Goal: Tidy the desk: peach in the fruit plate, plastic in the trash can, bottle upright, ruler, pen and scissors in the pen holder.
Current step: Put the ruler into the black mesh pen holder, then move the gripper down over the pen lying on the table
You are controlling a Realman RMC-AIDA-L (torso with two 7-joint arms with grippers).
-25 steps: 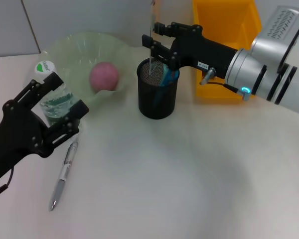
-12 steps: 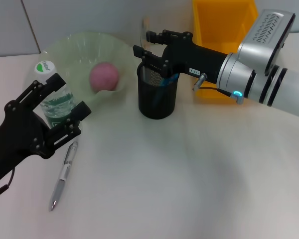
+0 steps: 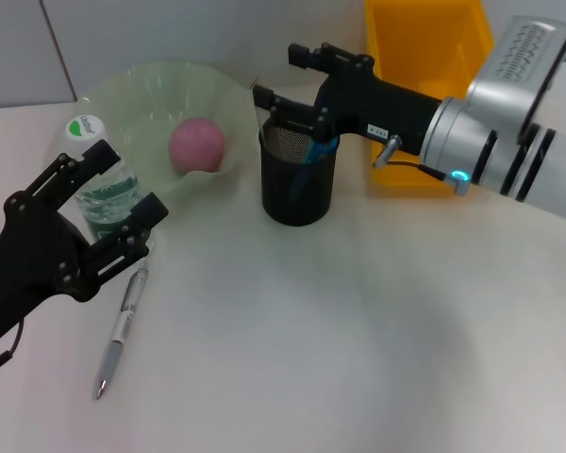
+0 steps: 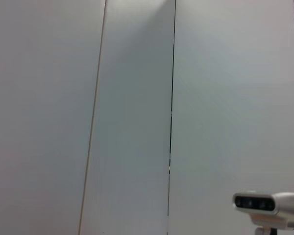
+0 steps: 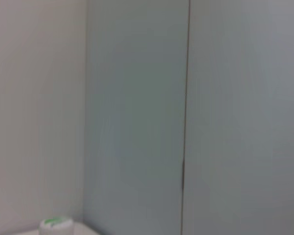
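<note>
peach (image 3: pixel 197 143) in fruit plate (image 3: pixel 132 90), scissors (image 3: pixel 313 151) in pen holder (image 3: pixel 298 189)

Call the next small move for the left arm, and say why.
Probably draw back to the left, open and empty. The bottle stands upright near the left gripper's fingers, the peach sits in the fruit plate, and the pen lies on the desk just below that gripper, not in the pen holder.
</note>
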